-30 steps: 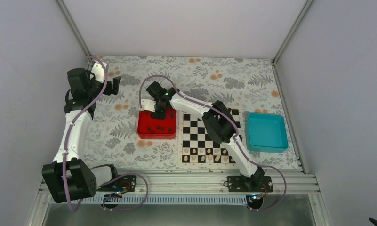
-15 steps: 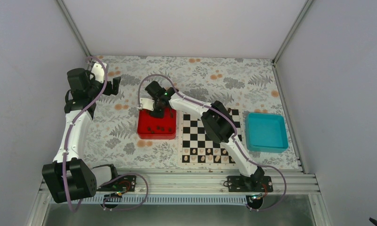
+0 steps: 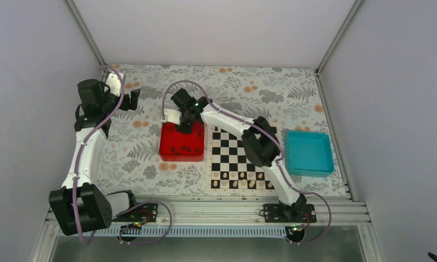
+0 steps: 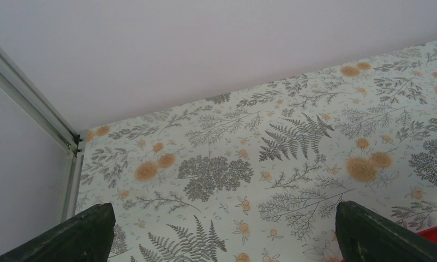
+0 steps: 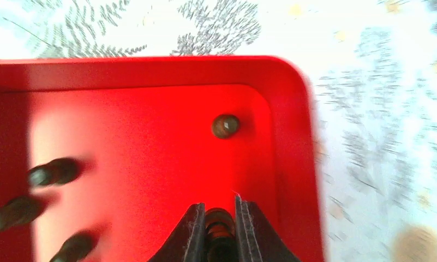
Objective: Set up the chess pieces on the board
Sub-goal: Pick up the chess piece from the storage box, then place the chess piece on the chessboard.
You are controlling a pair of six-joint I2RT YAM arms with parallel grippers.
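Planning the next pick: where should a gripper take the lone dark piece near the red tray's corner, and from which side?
Probably its rounded head, from straight above. The dark piece seems to stand upright, only its round top showing, and it sits apart from the red tray walls, so jaws could close on either side.

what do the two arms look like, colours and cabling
Both arms match: white links on the left arm and right arm, bulky black joint housings, and a lilac cable looped along each. The fingers are dark, tapering wedges.
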